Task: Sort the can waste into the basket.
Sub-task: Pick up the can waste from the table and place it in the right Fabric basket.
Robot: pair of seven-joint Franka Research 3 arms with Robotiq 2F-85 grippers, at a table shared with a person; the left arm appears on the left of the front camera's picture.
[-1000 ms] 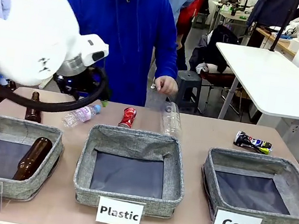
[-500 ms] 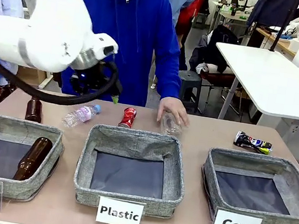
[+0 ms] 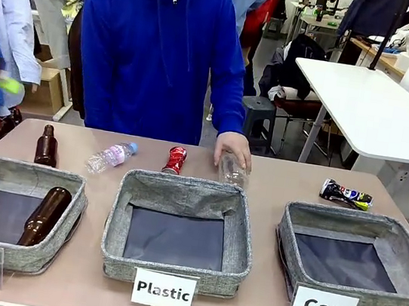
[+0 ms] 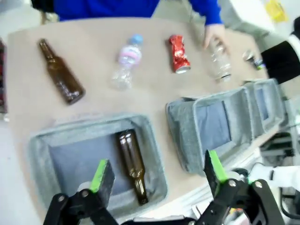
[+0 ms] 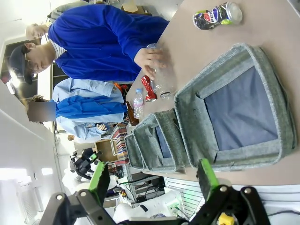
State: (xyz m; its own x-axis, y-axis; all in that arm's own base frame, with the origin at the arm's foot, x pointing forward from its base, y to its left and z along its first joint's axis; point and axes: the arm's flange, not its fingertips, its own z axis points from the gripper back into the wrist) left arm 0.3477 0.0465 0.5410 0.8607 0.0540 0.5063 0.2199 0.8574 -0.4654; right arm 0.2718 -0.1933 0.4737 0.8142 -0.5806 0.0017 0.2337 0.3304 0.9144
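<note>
The red crushed can (image 3: 175, 159) lies at the far side of the table behind the middle basket. The dark blue-black can (image 3: 346, 194) lies behind the "Can" basket (image 3: 291, 237) at the right. Part of my left gripper (image 3: 1, 83) shows at the far left edge, high over the table. In the left wrist view its jaws (image 4: 157, 171) stand open and empty above the "Bottle" basket, with the red can (image 4: 178, 54) far ahead. My right gripper (image 5: 153, 178) is open and empty, well short of the "Can" basket (image 5: 225, 61) and the dark can (image 5: 218, 14).
A person in a blue hoodie rests a hand (image 3: 233, 148) on a clear plastic bottle (image 3: 233, 171). Another clear bottle (image 3: 111, 157) lies left of centre, and a brown bottle (image 3: 47, 148) is at the far left. The "Bottle" basket (image 3: 70, 187) holds a brown bottle; the "Plastic" basket (image 3: 184, 192) sits mid-table.
My left arm has swung away to the left, out of the middle of the front view. The person's hand came down onto the clear bottle and stays there.
</note>
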